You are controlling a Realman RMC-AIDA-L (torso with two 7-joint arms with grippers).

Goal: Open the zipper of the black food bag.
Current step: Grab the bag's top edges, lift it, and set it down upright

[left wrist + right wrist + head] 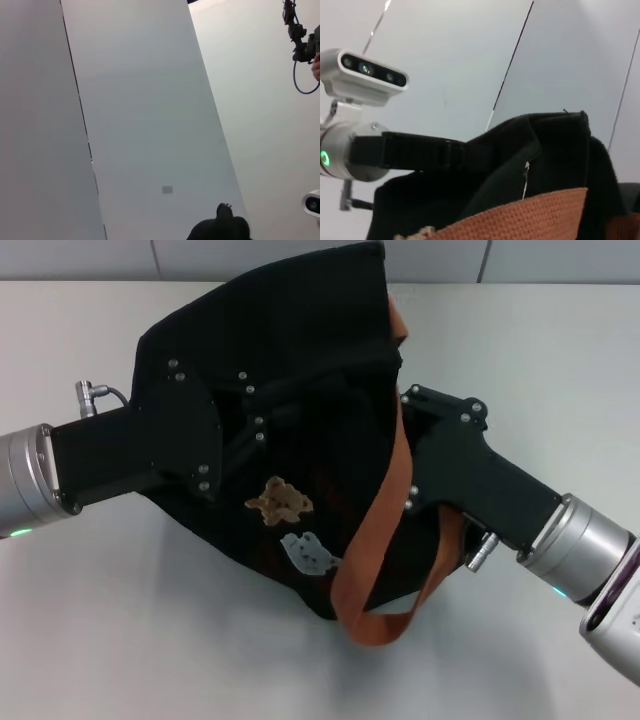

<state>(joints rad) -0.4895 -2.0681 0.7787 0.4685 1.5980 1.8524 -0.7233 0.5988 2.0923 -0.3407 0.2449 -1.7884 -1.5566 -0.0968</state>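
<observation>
The black food bag lies tipped on the white table, its tan and pale-blue bear patches facing up and its orange-brown handles hanging to the front. My left gripper reaches in from the left against the bag's upper side. From the right, my right gripper meets the bag's edge by a handle. In the right wrist view the zipper runs along a fold of the bag, with its small silver pull tab hanging free above the handle.
White table surrounds the bag, with a tiled wall behind. The left wrist view shows wall panels, a corner of the bag and cables. The left arm's wrist camera appears in the right wrist view.
</observation>
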